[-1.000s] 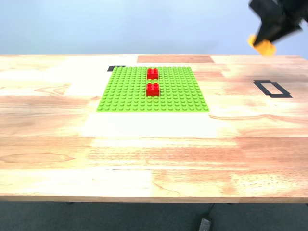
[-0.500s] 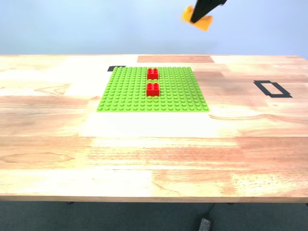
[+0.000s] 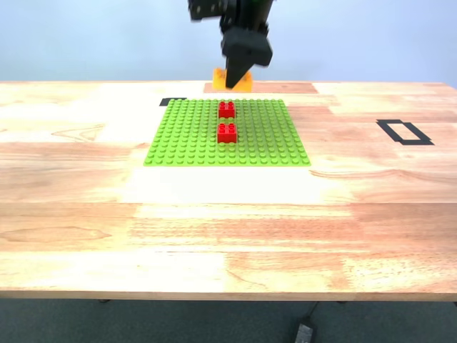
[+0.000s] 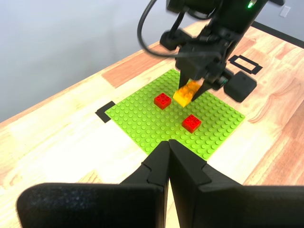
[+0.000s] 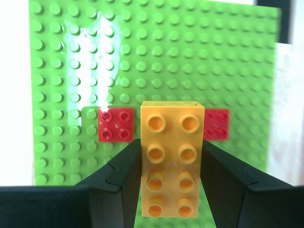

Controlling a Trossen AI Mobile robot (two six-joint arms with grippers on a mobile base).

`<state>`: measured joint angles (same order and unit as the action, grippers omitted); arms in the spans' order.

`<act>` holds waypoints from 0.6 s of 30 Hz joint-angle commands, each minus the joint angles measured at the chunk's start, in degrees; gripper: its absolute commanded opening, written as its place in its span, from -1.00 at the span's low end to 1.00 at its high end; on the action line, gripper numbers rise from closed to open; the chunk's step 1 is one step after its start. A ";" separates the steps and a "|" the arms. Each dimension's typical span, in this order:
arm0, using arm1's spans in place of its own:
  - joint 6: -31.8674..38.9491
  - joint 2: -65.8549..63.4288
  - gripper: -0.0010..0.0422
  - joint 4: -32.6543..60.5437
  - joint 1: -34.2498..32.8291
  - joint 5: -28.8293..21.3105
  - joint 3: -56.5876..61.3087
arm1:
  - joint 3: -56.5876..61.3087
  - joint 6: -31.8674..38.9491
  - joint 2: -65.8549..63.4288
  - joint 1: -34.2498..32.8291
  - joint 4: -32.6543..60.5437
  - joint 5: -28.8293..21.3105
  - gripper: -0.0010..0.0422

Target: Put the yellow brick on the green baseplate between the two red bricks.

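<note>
Exterior view, read from its left to its right. Wooden tabletop (image 3: 86,207) spans the frame's width. A short black tape mark (image 3: 173,101) lies just off the far corner of the green baseplate (image 3: 186,136) on the exterior view's left. The plate lies flat on the tabletop, toward the far edge.

Two red bricks stand on the plate in one column near its middle line: the far red brick (image 3: 226,108) and the near red brick (image 3: 227,132), with a narrow strip of bare studs between them.

Above the plate's far edge, my second claw (image 3: 236,75) hangs from a dark arm (image 3: 235,21) coming down from the top of the frame. It is pinching the yellow brick (image 3: 241,82), which is off the plate and clear of both red bricks. In the second wrist view the yellow brick (image 5: 171,161) sits stud side toward the camera, a black finger (image 5: 121,175) pressed against each long side, with one red brick showing on each side of it below.

My first claw (image 4: 168,147): fingers pressed together, nothing between them, held well back from the plate.

Toward the exterior view's right, a black tape rectangle (image 3: 404,131) on bare wood.
</note>
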<state>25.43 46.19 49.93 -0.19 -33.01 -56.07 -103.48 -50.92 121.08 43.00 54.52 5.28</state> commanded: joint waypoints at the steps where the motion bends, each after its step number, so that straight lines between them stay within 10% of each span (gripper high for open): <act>1: 0.02 -0.11 -0.96 -0.17 0.02 -0.02 0.55 | -0.98 -0.15 2.51 0.57 0.11 -0.26 -0.83; 18: -0.02 -0.28 -0.96 -0.09 0.02 -0.02 0.59 | -0.26 -0.37 7.52 0.33 -5.27 -1.22 -0.83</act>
<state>25.43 45.93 49.71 -0.19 -33.01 -55.46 -103.83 -51.33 128.92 43.46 50.06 4.05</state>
